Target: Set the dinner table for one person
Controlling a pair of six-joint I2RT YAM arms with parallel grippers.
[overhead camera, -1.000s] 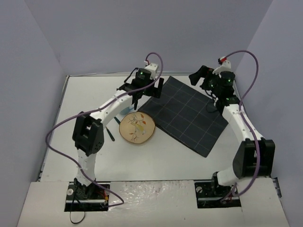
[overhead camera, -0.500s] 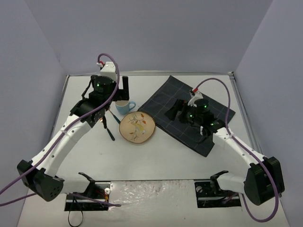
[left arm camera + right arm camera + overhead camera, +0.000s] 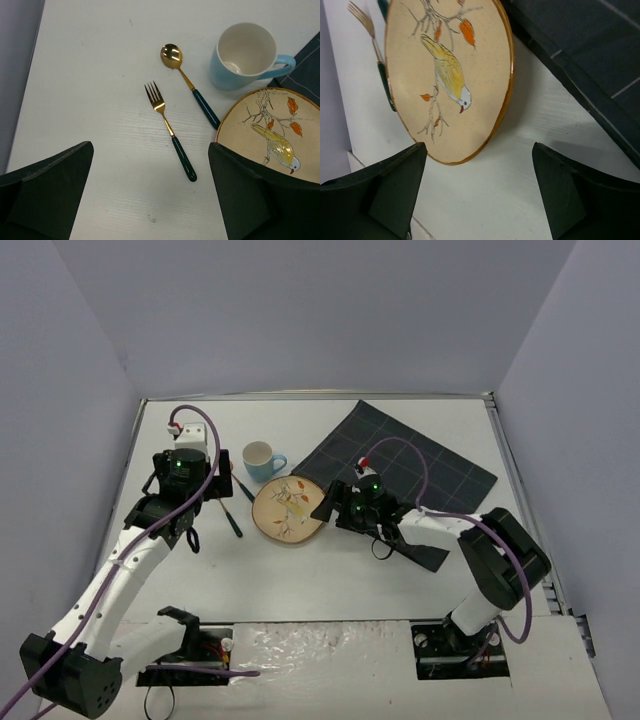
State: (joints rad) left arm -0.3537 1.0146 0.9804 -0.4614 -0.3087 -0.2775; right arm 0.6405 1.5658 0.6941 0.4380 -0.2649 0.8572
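Plain pale lavender walls (image 3: 300, 310) rose along the far, left and right edges of the white table (image 3: 330, 580), meeting at its two far corners. Light fell soft and even.

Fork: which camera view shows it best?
The left wrist view. There the fork lies in full sight, with its gold tines and dark green handle both clear. The right wrist view shows only the tines and part of the handle past the plate. The top external view shows just a thin dark sliver.
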